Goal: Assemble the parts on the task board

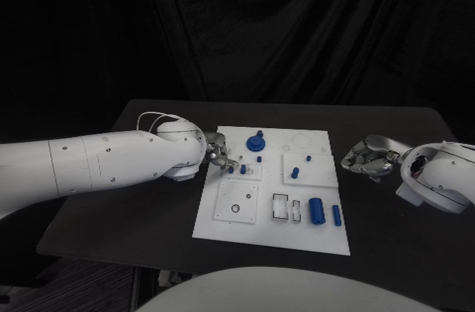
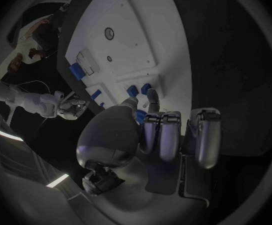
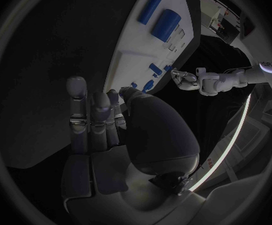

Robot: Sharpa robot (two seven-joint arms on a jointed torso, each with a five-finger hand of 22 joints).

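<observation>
Left hand (image 1: 219, 158) pinched small blue part (image 1: 230, 169) over task board (image 1: 248, 226); right hand (image 1: 368, 158) hovered beside board, fingers curled, holding nothing.

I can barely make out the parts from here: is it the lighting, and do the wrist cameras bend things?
Head view: dim, black table and backdrop, yet the white task board and blue parts stand out clearly. Left wrist view: fisheye curves the board's edges; left hand sits in shadow. Right wrist view: same curving; right hand is dark, with a bright streak of light near the rim.
</observation>
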